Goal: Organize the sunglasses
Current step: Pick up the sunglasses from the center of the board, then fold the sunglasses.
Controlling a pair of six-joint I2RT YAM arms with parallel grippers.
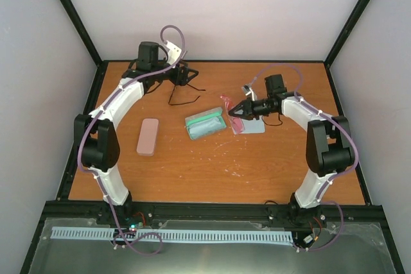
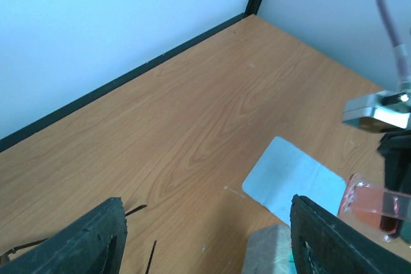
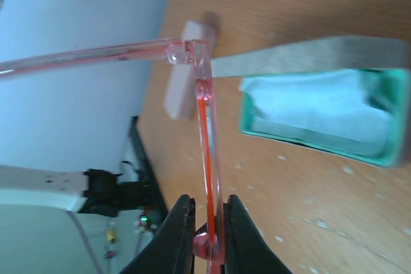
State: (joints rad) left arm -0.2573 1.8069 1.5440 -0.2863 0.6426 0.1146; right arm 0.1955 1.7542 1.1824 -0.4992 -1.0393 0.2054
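No glasses were cased yet: the right end effector (image 3: pixel 209 208) clamped a pink pair (image 3: pixel 204 126) beside the open case (image 1: pixel 205 124), and the left end effector (image 2: pixel 207 222) gaped apart near the dark sunglasses (image 1: pixel 182 96).

Light-blue cloth (image 2: pixel 292 181) beyond spread gripper (image 2: pixel 207 202)

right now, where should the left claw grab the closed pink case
Take the pink case across its narrow middle, coming straight down from above. It lies flat and closed with both long sides free, and the short width is easiest to span.
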